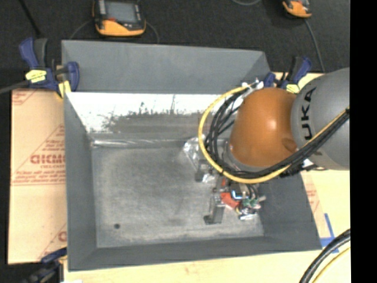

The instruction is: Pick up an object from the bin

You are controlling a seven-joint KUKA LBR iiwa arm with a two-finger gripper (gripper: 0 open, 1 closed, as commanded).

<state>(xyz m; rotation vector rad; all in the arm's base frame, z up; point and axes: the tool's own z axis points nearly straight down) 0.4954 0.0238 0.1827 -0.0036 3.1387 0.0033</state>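
You have the arm reaching in from the right, its rounded orange cover and a loop of yellow and black cables hanging over the right half of the grey metal bin. Below the cover, the gripper is down close to the bin floor, towards the front right corner. The cover and cables hide too much of it, so you cannot tell whether it is apart, together or clamped on anything. Just beside it, on its right, lies a small red piece. A little cluster of green and white bits sits further right, near the foot of the right wall. Behind the gripper, near the middle of the floor and partly under the cables, you can see a crumpled piece of clear, shiny plastic.
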